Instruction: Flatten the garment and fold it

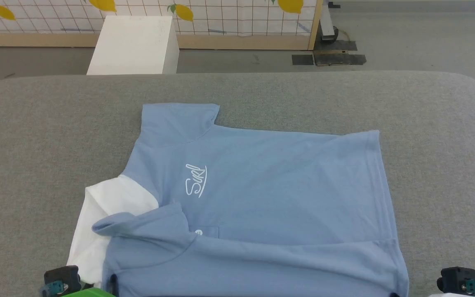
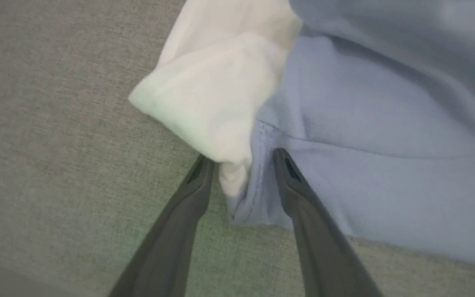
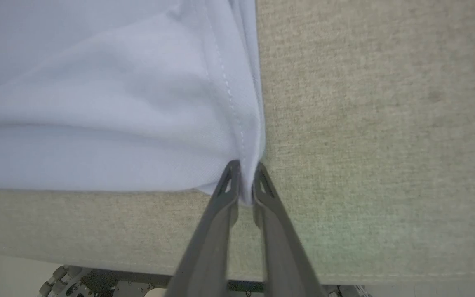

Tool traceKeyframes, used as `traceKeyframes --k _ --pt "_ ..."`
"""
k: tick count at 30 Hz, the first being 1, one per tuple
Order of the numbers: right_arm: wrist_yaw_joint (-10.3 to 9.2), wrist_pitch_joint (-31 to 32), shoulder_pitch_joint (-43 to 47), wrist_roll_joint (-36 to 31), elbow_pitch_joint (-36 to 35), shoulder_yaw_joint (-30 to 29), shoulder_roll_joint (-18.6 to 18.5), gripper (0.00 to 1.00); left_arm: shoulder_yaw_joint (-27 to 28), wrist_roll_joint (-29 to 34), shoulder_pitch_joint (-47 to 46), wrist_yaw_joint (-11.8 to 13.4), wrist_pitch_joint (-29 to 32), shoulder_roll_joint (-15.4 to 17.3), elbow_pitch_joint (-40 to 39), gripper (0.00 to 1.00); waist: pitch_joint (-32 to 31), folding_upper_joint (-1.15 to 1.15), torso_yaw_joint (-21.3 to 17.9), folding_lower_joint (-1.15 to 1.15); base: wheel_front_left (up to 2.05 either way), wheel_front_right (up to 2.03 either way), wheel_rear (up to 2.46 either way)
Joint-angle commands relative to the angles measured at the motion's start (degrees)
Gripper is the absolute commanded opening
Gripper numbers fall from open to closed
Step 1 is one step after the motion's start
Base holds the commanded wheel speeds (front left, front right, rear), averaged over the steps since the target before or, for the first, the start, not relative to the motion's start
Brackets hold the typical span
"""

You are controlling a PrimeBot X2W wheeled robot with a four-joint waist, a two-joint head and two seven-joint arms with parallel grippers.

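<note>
Shirt: pale blue polo (image 1: 270, 185), lies spread on the grey bench (image 1: 35, 144), middle to near edge, collar end to the left, hem to the right.
Front: faces up, white logo (image 1: 195, 180) and white button (image 1: 198, 232) showing.
Collar: (image 1: 138, 225) rumpled, one flap up.
Near edge: a long soft ridge runs across the cloth.
White cloth: (image 1: 105, 202) sticks out from under the shirt at the collar end, touching it.
Left end effector: (image 2: 241, 165) released, fingers spread either side of the shirt's near left corner; blue and white cloth bunch between them, not pinched.
Right end effector: (image 3: 245, 173) clenched on the shirt's near right corner, at the stitched hem.
Behind bench: white box (image 1: 134, 45) on the floor, lemon-print screen (image 1: 229, 16) beyond.
</note>
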Motion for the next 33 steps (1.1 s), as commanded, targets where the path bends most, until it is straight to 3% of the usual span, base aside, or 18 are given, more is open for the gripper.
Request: traceKeyframes --k 1,6,12,19,26,33 --pt "-0.1 -2.16 -1.13 0.53 0.6 0.73 -0.04 1.0 0.05 -0.24 0.91 -0.51 -0.58 -0.18 0.33 1.0 -0.19 0.34 0.04 0.0 0.0 0.0 0.0" --pt "-0.1 -11.8 -3.21 -0.46 -0.64 1.81 -0.04 1.0 0.34 1.03 -0.34 -1.68 -3.4 1.25 -1.26 1.0 -0.48 0.34 0.06 0.0 0.0 0.0 0.0" --pt "-0.1 -26.8 -6.48 -2.53 -3.43 3.86 -0.04 1.0 -0.14 6.69 -7.58 -4.34 -9.37 5.39 -4.13 1.0 1.37 0.34 -0.15 0.0 0.0 0.0 0.0" --pt "-0.1 -37.55 -11.39 -4.46 -4.75 4.26 -0.04 1.0 -2.83 11.59 -24.49 -11.48 -13.17 8.77 -1.06 1.0 7.19 0.34 -1.28 0.0 0.0 0.0 0.0" --pt "-0.1 -39.41 -16.71 -5.04 -6.44 5.65 -0.04 1.0 -4.6 9.8 -44.33 -20.37 -7.16 9.81 7.36 1.0 15.09 0.34 -4.33 0.0 0.0 0.0 0.0" --pt "-0.1 -39.46 -20.99 -4.36 -6.31 7.97 -0.04 1.0 -4.53 3.74 -57.11 -22.93 7.27 9.34 14.5 1.0 20.66 0.34 -7.89 0.0 0.0 0.0 0.0"
